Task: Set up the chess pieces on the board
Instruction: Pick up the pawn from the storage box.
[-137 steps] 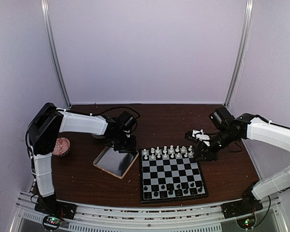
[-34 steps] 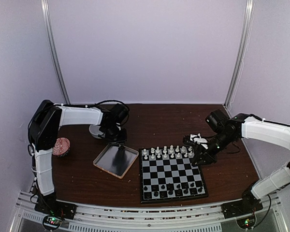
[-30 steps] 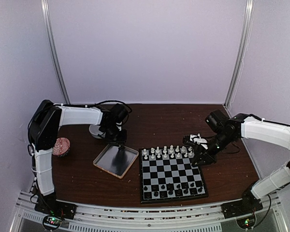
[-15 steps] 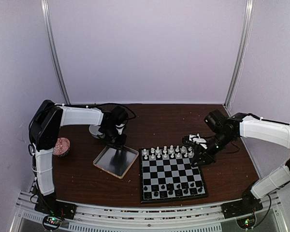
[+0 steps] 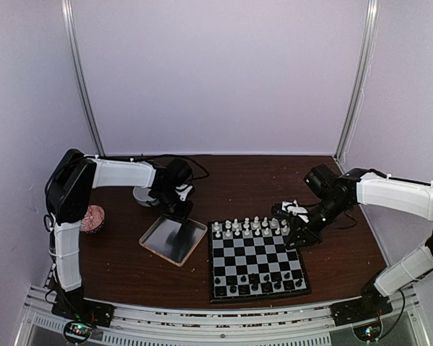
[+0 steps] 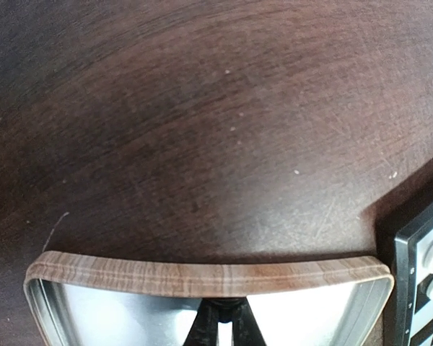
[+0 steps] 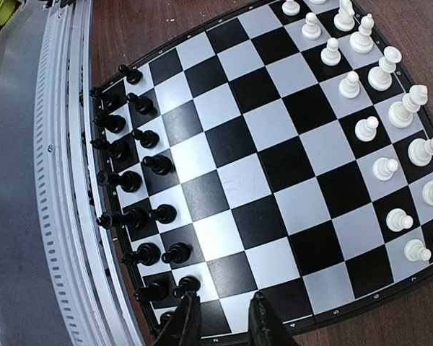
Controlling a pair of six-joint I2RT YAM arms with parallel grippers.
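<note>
The board (image 5: 256,254) lies at centre right of the table. White chess pieces (image 5: 249,225) fill its two far rows and black chess pieces (image 5: 256,282) its two near rows. In the right wrist view the white pieces (image 7: 390,115) and black pieces (image 7: 130,180) line opposite sides of the board (image 7: 274,173). My right gripper (image 7: 224,321) hovers open over the board's edge, with nothing between its fingers; from above it (image 5: 292,238) sits at the far right corner. My left gripper (image 6: 220,321) is shut on the tray's far rim (image 6: 202,274).
A shallow wood-rimmed tray (image 5: 146,245) lies left of the board, under my left gripper (image 5: 179,213). A small red patterned bowl (image 5: 92,218) and a grey round dish (image 5: 141,194) sit further left. A metal rail (image 7: 50,180) runs along the table's near edge.
The left arm has shifted slightly along the tray's far rim, and its jaws have closed. The right arm has crept slightly left.
</note>
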